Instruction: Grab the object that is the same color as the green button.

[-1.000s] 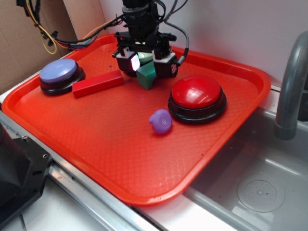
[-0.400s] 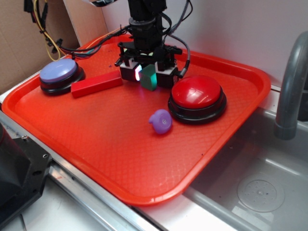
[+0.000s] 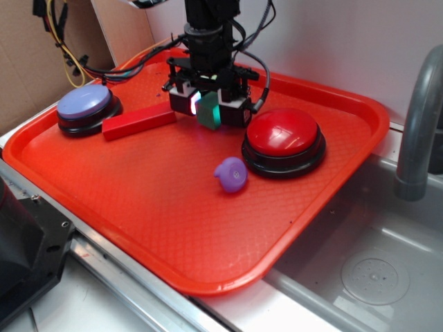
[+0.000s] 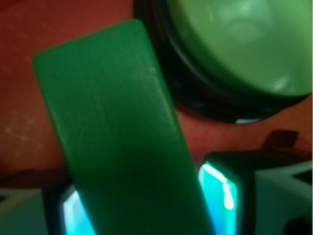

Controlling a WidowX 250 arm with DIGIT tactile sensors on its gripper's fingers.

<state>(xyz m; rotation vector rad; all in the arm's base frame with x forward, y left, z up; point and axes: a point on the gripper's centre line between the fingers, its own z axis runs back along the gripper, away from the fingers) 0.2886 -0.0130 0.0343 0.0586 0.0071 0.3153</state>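
Beside the steel sink, our red tray (image 3: 104,187) carries everything. We see the green block (image 4: 117,142) clamped between our jaws, its long axis running out past the fingertips toward the green button (image 4: 239,44) just beyond. In the exterior view the gripper (image 3: 208,111) holds it above the tray's far side.

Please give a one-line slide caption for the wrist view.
Tool closed on dark green wooden block, beside pale green dome button.
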